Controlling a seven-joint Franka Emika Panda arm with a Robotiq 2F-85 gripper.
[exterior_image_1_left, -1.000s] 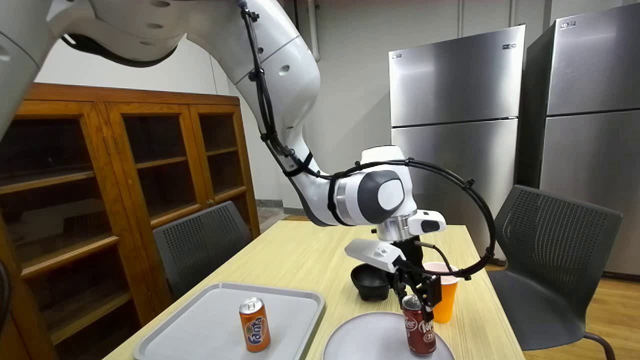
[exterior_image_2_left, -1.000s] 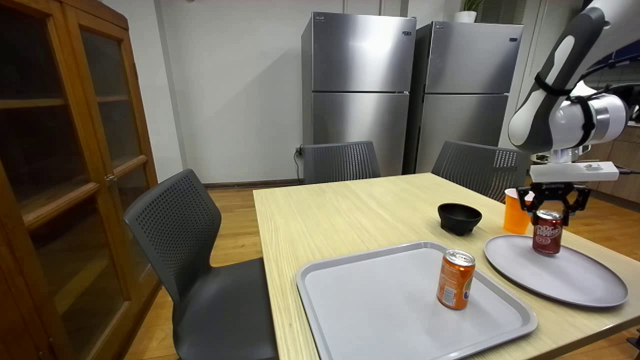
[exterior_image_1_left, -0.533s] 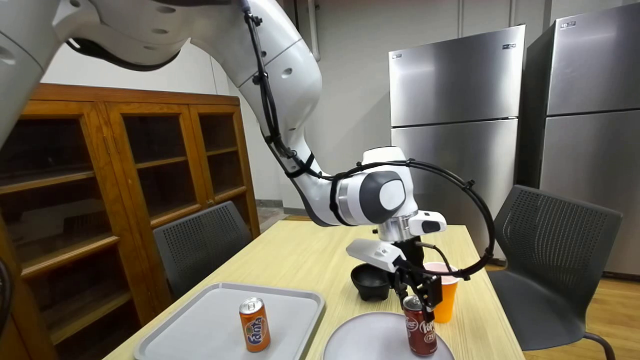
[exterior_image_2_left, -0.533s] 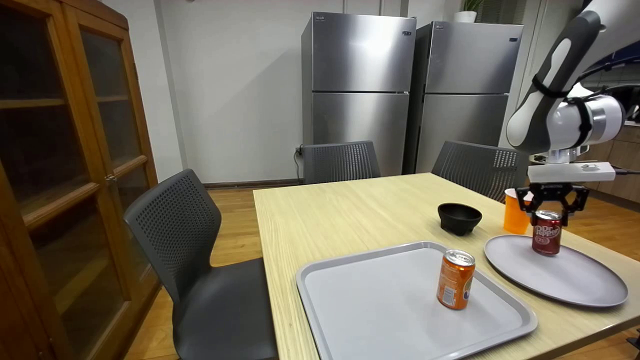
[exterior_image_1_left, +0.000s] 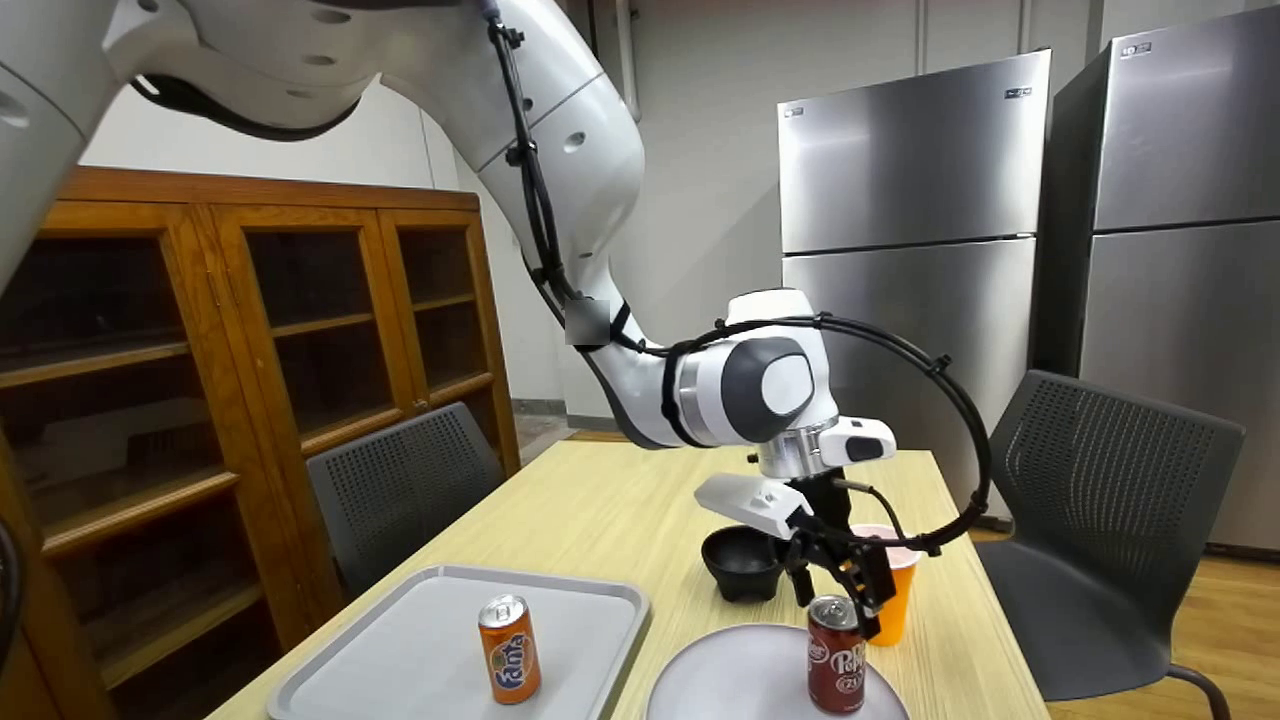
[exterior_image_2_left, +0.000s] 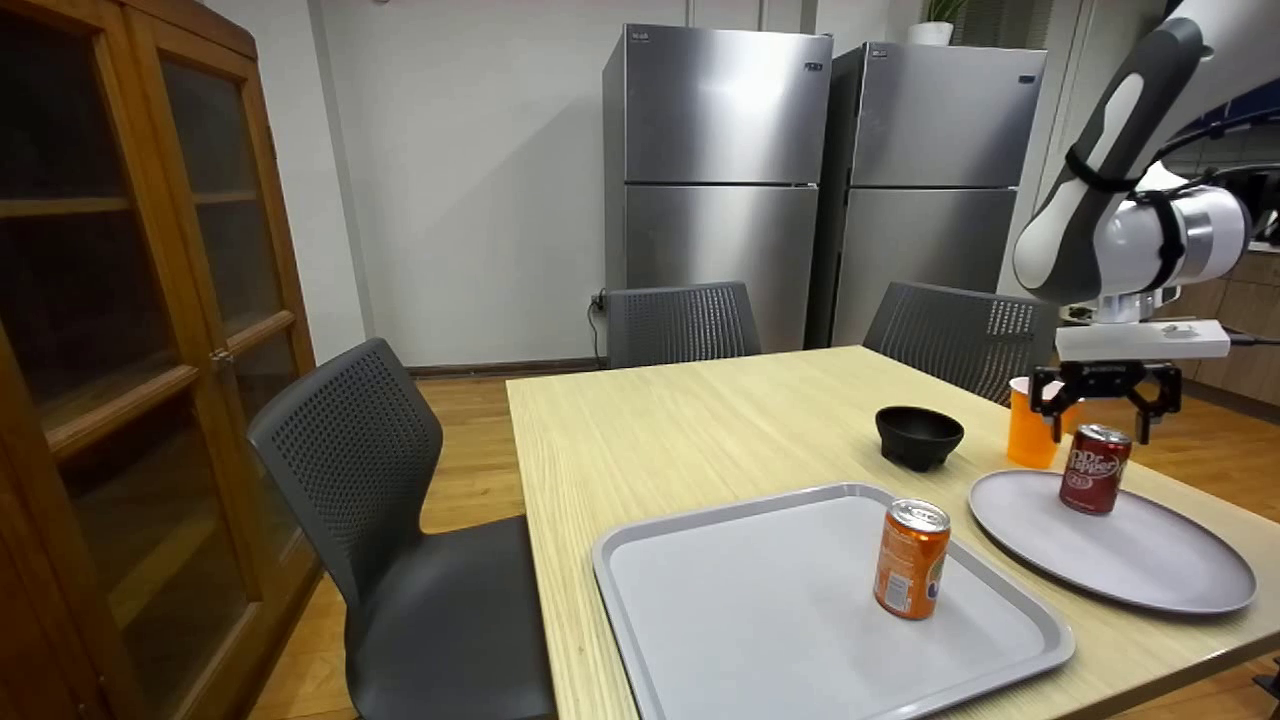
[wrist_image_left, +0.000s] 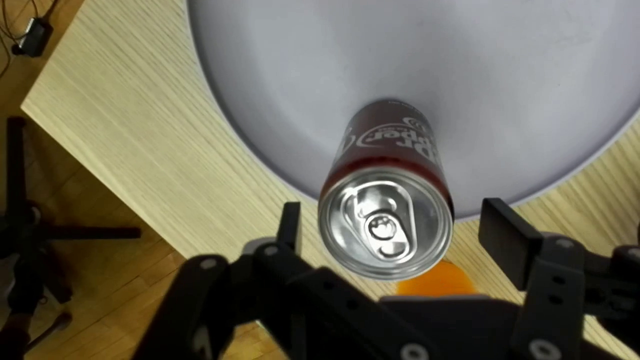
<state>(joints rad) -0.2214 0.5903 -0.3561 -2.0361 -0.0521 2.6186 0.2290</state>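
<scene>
Pale table (exterior_image_2_left: 700, 430), one red can (wrist_image_left: 387, 200) on one plate (exterior_image_2_left: 1130, 550), ungripped between widely parted jaws, one orange can (exterior_image_2_left: 912, 560)

Dr Pepper can (exterior_image_2_left: 1095, 470): cylindrical, dark red, with white lettering and small oval emblem below brand name. Stands upright on round grey plate (exterior_image_2_left: 1165, 560), whole base inside rim. Place is not exactly in middle of plate; in exterior view it is nearer to back edge. Silver lid (wrist_image_left: 385, 222) faces up towards wrist view, with pull tab (wrist_image_left: 387, 235) lying flat on it. In this same view lettering appears upside down (brand name is nevertheless possible to read). Side wall looks smooth, silver rim shines.
</scene>
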